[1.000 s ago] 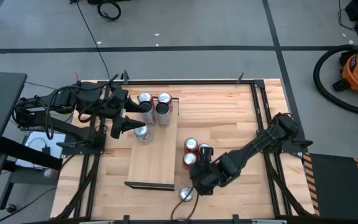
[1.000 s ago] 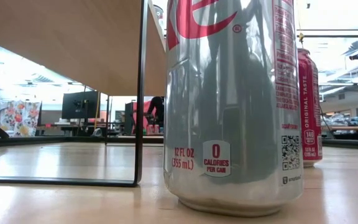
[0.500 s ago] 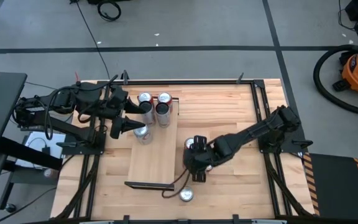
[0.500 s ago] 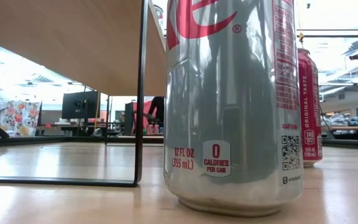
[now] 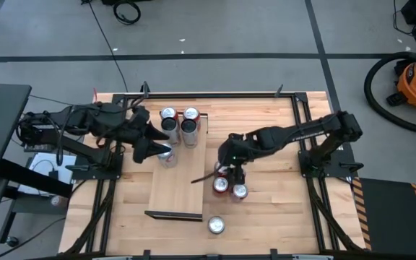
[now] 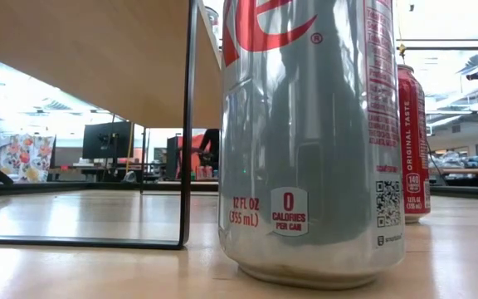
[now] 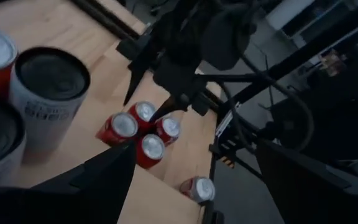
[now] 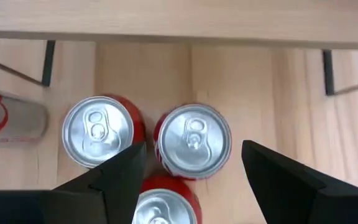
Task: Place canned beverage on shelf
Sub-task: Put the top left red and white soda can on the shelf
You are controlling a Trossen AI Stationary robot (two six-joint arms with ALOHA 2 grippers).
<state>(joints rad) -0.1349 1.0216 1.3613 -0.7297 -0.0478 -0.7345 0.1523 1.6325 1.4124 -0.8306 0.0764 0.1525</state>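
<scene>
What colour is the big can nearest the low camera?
Silver with red lettering; low view shows it best.

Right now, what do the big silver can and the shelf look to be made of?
Silver can: likely thin aluminium, glossy printed finish; it mirrors the room and shows a rolled bottom rim. Shelf: pale smooth board, looks like wood or laminate, matte; faint grain, with a dark, apparently metal lip at its end.
</scene>
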